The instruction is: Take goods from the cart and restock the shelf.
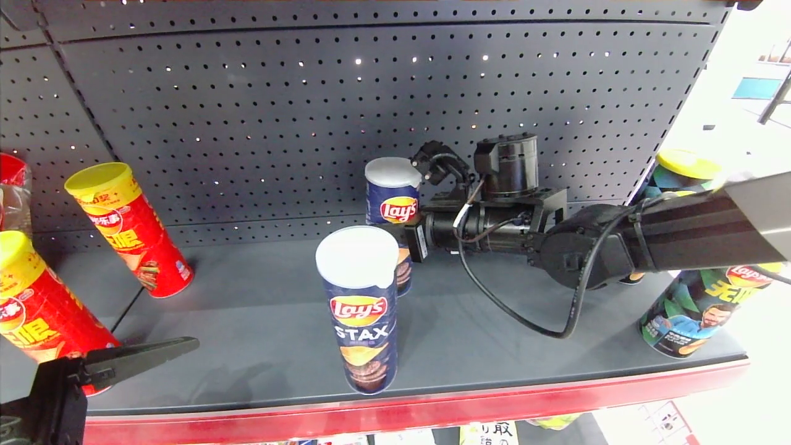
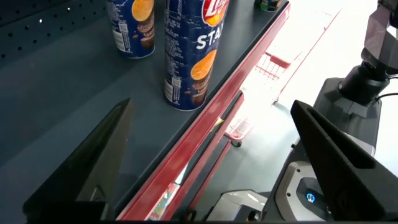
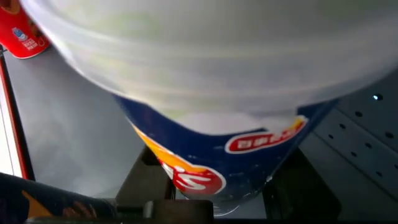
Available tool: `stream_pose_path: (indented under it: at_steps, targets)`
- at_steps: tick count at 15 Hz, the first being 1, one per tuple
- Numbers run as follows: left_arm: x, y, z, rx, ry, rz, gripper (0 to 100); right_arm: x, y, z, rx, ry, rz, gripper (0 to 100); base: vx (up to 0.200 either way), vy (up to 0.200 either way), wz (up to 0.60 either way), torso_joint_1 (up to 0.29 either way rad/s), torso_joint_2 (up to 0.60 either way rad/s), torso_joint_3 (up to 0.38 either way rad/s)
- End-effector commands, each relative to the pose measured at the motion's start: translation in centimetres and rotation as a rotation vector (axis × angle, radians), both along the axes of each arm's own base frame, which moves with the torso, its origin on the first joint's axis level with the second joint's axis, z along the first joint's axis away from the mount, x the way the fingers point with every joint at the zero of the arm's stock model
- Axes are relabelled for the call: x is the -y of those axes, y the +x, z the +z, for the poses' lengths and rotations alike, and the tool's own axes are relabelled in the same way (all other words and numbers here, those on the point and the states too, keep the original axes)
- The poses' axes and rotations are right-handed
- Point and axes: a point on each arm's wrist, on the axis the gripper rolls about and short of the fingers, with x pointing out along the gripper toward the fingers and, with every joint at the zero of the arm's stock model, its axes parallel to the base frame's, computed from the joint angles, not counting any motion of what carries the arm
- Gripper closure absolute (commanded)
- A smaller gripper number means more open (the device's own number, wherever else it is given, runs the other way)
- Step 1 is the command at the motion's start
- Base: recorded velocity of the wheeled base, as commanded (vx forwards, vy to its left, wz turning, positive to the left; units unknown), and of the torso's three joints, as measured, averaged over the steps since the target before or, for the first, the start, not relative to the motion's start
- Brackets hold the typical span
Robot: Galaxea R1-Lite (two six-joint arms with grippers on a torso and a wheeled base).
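Since we go front to back, the left gripper (image 2: pixel 211 106) comes first: it hangs just off the front edge of the shelf (image 1: pixel 259 321) at its left end, claw wide, holding nothing. Near it on the shelf's left front stands a near red can (image 1: pixel 37 315) with a yellow lid. We see the front blue can (image 1: pixel 361 309) upright, white lid on, close to the red lip, about mid-shelf. At the right front sits a teal can (image 1: pixel 689 315), partly behind the right arm. Farther back, the right gripper (image 1: pixel 408 241) comes in from the right and is closed around the rear blue can (image 1: pixel 392 201), which stands upright just behind the front one; we see its fingers (image 3: pixel 134 186) on both sides of it. A far red can (image 1: pixel 133 232) sits back left, a second teal can (image 1: pixel 680 173) back right. The pegboard back (image 1: pixel 278 111) closes it off.
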Motion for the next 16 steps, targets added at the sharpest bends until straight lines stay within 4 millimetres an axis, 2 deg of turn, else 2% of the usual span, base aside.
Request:
stream_pose_path:
  at_steps: [1, 7, 8, 12, 14, 16]
  targets:
    - [0.0, -0.1, 0.0, 0.005, -0.002, -0.001, 0, -0.1, 0.0, -0.3, -0.006, -0.005, 0.002, 100, 0.000, 0.000, 0.00, 0.000, 0.00, 0.000]
    - [0.0, -0.1, 0.0, 0.003, -0.002, -0.001, 0, -0.3, -0.1, -0.5, -0.011, -0.008, 0.008, 100, 0.000, 0.000, 0.00, 0.000, 0.00, 0.000]
    - [0.0, -0.1, -0.1, -0.003, 0.000, -0.002, 0, -0.3, -0.1, -0.5, -0.012, -0.010, 0.006, 0, 0.000, 0.000, 0.00, 0.000, 0.00, 0.000]
    - [-0.1, -0.5, -0.3, -0.032, 0.009, -0.003, 0, 0.8, -1.3, 0.7, 0.000, 0.004, -0.004, 0, 0.000, 0.000, 0.00, 0.000, 0.00, 0.000]
    - [-0.1, -0.5, -0.4, -0.035, 0.010, -0.003, 0, 1.9, -2.7, 1.5, 0.002, -0.001, -0.033, 0, 0.000, 0.000, 0.00, 0.000, 0.00, 0.000]
    - [-0.1, -0.4, -0.5, -0.044, 0.013, -0.003, 0, 3.6, -4.9, 2.2, -0.003, -0.008, -0.048, 0, 0.000, 0.000, 0.00, 0.000, 0.00, 0.000]
